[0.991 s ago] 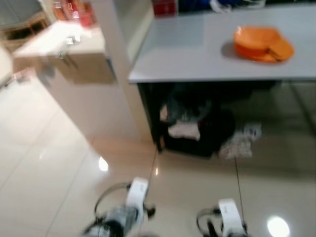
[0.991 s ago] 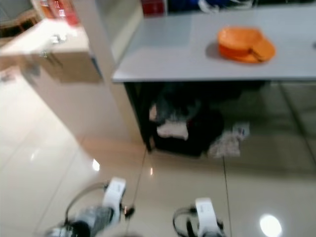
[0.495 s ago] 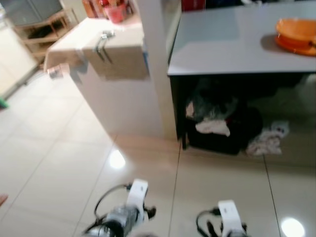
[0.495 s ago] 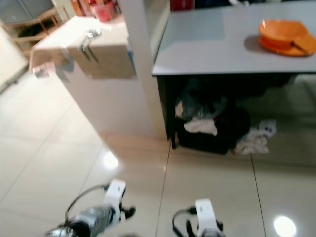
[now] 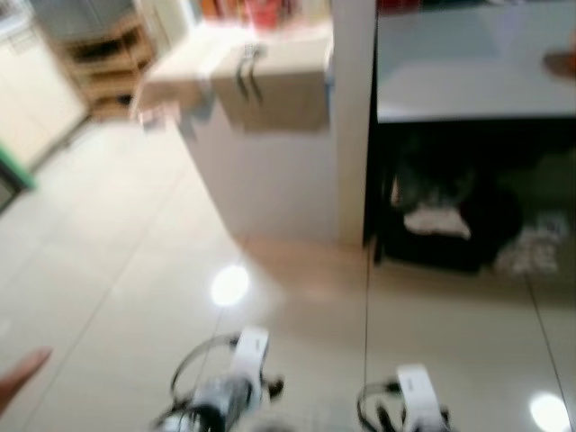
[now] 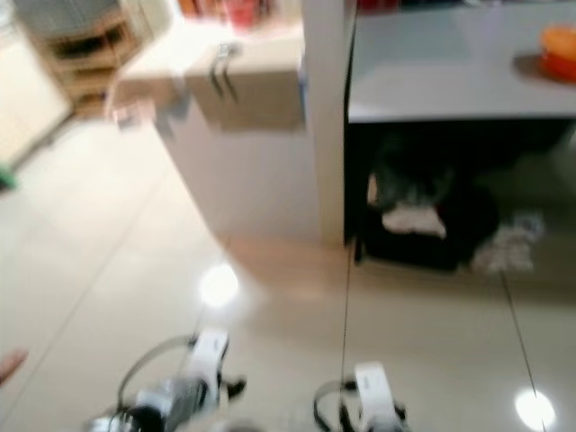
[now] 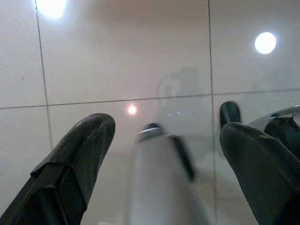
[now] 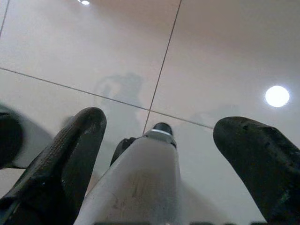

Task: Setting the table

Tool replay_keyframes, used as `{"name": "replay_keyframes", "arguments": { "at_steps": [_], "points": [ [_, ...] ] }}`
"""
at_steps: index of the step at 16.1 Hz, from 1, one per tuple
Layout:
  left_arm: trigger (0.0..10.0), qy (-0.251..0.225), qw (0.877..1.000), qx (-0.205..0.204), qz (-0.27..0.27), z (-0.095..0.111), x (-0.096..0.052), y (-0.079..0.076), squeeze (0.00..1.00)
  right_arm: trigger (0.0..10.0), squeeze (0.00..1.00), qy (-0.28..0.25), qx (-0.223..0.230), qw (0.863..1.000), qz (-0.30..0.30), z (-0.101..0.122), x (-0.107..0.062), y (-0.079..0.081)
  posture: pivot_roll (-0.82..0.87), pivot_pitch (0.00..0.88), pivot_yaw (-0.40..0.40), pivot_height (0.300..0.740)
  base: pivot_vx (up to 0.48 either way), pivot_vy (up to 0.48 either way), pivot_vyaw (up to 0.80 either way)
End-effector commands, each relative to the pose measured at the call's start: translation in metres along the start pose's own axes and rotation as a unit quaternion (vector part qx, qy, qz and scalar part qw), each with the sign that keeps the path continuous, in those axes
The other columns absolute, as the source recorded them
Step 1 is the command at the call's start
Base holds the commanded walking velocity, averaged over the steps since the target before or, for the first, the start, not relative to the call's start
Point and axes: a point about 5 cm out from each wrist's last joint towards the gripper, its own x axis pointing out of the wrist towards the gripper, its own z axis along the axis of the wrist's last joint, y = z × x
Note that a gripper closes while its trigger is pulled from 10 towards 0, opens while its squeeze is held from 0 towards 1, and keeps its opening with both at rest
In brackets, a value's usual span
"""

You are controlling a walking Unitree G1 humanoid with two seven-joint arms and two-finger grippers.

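The grey table (image 6: 432, 72) stands at the upper right, and a stack of orange plates (image 6: 560, 40) on it is cut off by the picture's right edge. Both arms hang low over the shiny floor: the left arm (image 5: 243, 360) and the right arm (image 5: 414, 396). In the left wrist view the left gripper (image 7: 166, 129) is open, its fingers wide apart above the tiles. The right gripper (image 8: 161, 121) is open too, over the tiles. A blurred silver part of my own body shows beyond each pair of fingers. Neither gripper holds anything.
A white pillar (image 5: 353, 117) stands at the table's left corner, with a white counter (image 5: 270, 90) beside it carrying red items (image 5: 261, 11). Dark bags and cloths (image 5: 450, 225) lie under the table. A wooden shelf (image 5: 103, 63) is far left. A person's bare foot shows low left.
The camera has swung left: table and orange plates have slid to the right edge, and the counter is now central. A person's bare foot has come further in at lower left. Both arms still hang.
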Motion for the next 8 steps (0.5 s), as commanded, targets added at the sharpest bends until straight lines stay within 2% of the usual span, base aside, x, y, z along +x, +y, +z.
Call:
{"name": "replay_keyframes", "arguments": {
  "at_steps": [1,3,6,8],
  "points": [
    [10.0,-0.003,1.0,0.001,0.027,0.0015,-0.0029,0.017,0.0,10.0,0.0,0.005,-0.002,1.0,0.023,-0.0008,0.0008,0.0152,-0.06,0.0,0.149,0.74,0.0,0.48,0.0],
    [10.0,-0.004,0.999,0.007,0.031,0.0014,-0.0032,0.0187,0.0,10.0,0.0,0.004,-0.002,1.0,0.025,-0.0008,0.0008,0.0165,-0.04,0.0,0.13,0.74,0.0,0.48,0.0],
    [10.0,-0.006,0.999,-0.008,0.032,-0.0014,-0.003,0.0179,0.0,10.0,0.0,0.01,-0.017,0.999,0.034,-0.0032,0.0004,0.0175,-0.02,0.0,0.085,0.74,0.0,0.48,0.0],
    [10.0,-0.006,0.999,-0.015,0.03,-0.0037,-0.003,0.0178,0.0,10.0,0.0,0.011,-0.018,0.999,0.033,-0.0051,0.0,0.0181,-0.03,0.0,0.088,0.74,0.0,0.0,0.0]
  ]
}}
